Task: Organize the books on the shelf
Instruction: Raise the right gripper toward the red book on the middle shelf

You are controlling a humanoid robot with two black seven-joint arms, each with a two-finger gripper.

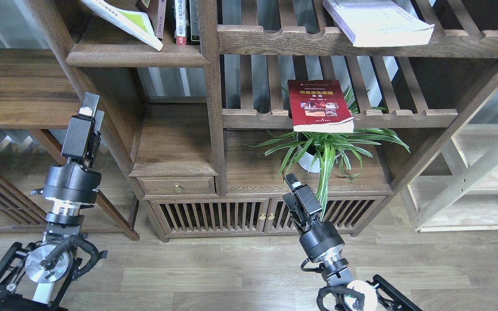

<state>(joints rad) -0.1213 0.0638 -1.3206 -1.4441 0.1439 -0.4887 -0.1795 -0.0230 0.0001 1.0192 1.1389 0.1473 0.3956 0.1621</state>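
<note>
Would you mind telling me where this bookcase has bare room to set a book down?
Free: the solid board above the small drawer, and the slatted shelf right of the dark red book. Crowded: the top-left shelf with the yellow-green book, and around the potted plant.

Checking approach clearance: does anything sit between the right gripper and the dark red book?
Yes. The spider plant stands between the right gripper and the dark red book, its leaves spreading beneath the book's overhanging front edge.

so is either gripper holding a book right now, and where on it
Nothing is held. The left gripper and right gripper both hang in free air, apart from the dark red book lying on the slatted shelf.
</note>
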